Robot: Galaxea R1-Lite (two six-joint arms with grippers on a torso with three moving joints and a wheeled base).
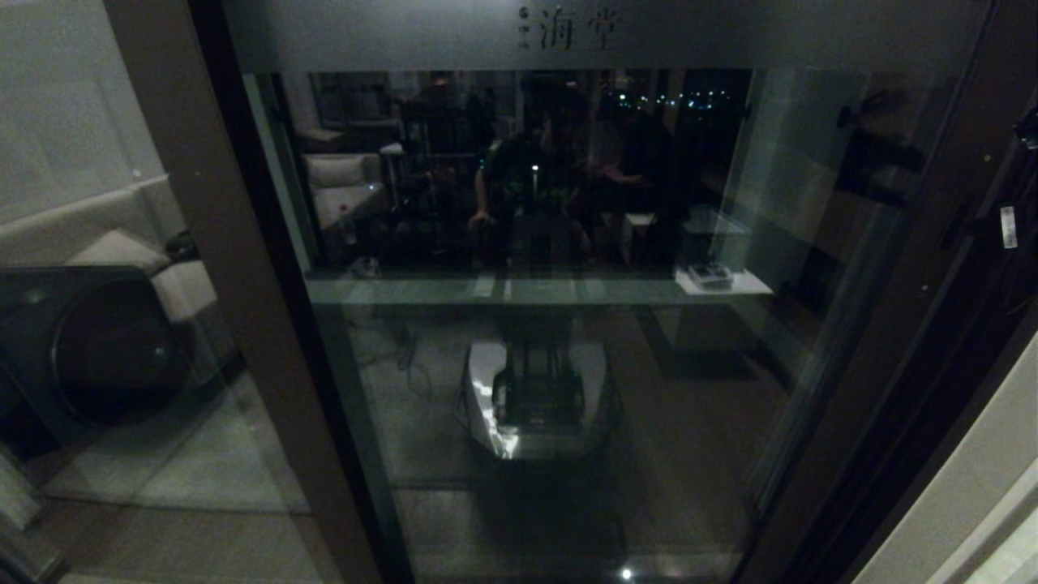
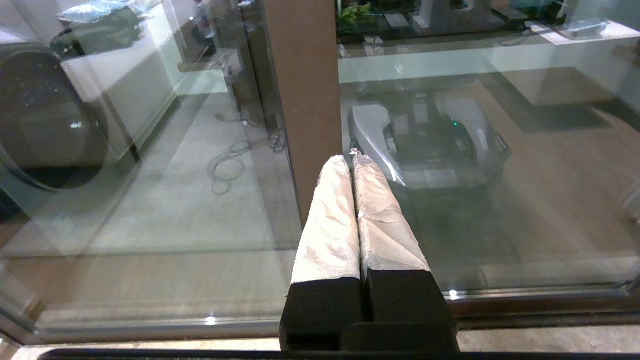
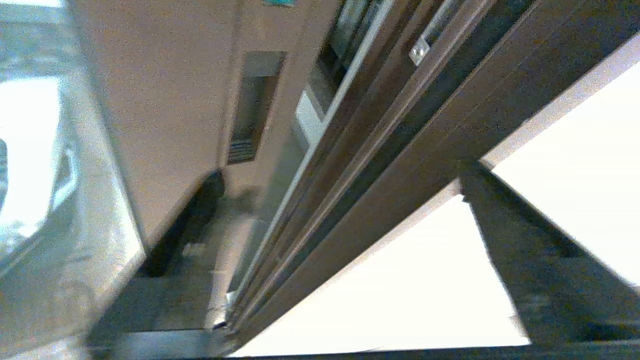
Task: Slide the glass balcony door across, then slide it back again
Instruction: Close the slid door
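The glass balcony door (image 1: 568,268) is being shown closed, sliding seemingly undone; left gripper (image 2: 352,159) is being kept pinched empty; right jaws cannot be told.

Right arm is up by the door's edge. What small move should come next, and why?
Probably ease the right arm in toward the slim recessed handle on the stile of the glass balcony door. The right wrist view shows the handle ahead with nothing touching it. The left claw is shut and away from the handle.
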